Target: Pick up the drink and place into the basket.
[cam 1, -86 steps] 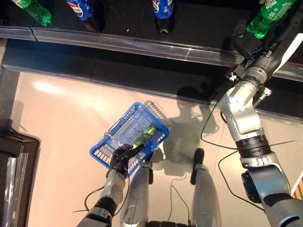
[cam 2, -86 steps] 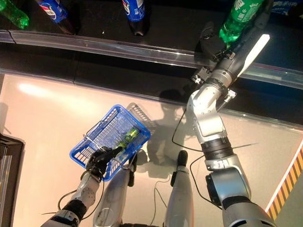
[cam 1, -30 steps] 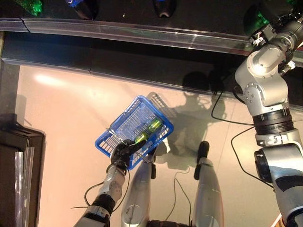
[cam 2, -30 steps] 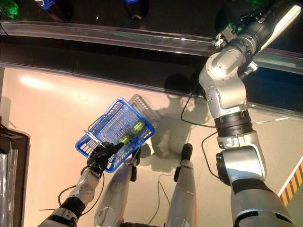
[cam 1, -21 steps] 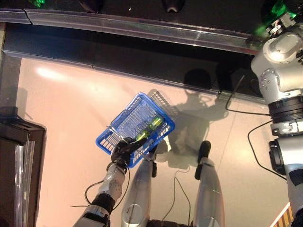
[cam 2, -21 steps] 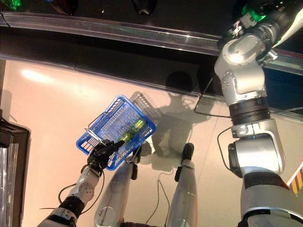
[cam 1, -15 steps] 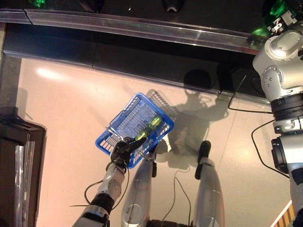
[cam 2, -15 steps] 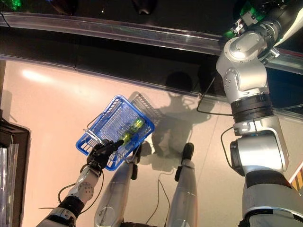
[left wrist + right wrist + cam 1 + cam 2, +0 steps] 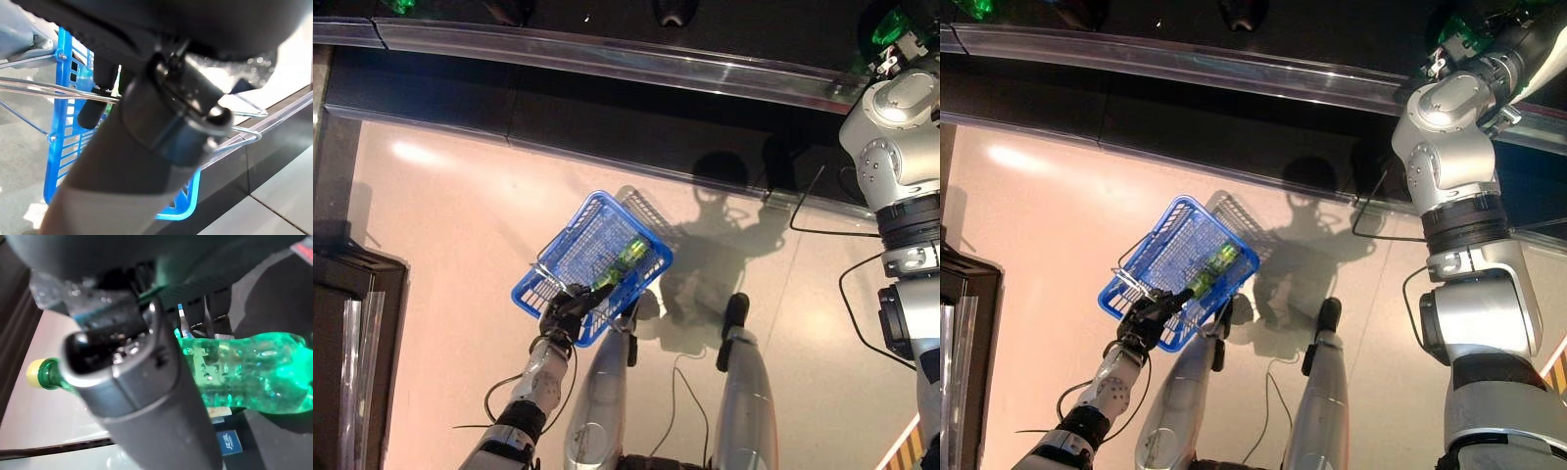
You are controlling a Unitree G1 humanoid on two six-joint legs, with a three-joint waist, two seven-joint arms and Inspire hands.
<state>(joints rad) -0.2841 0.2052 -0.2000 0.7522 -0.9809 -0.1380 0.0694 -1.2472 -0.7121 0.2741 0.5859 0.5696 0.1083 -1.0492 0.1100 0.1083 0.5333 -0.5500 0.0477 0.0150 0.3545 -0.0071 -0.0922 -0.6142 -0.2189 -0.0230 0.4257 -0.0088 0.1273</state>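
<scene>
Two arms show from above, one low on the left and one reaching high on the right. Low on the left, the left hand (image 9: 566,315) is curled round the wire handle (image 9: 29,89) of a blue basket (image 9: 570,251), holding it above the pale floor (image 9: 440,245), with the forearm angled up from the lower left. One green bottle (image 9: 619,262) lies in the basket along its near right wall, pointing toward that hand. Beyond the basket, a dark shelf (image 9: 607,29) with a shiny front rail (image 9: 607,64) runs across the top of the view, with a few bottle bases just visible at the upper edge. On the right, the right arm rises steeply to the shelf, elbow bent, and the right hand (image 9: 1489,39) is up at the shelf's right end. Its wrist view shows its fingers closing round a second green bottle (image 9: 244,377) with a yellow cap (image 9: 36,369), not yet gripped.
</scene>
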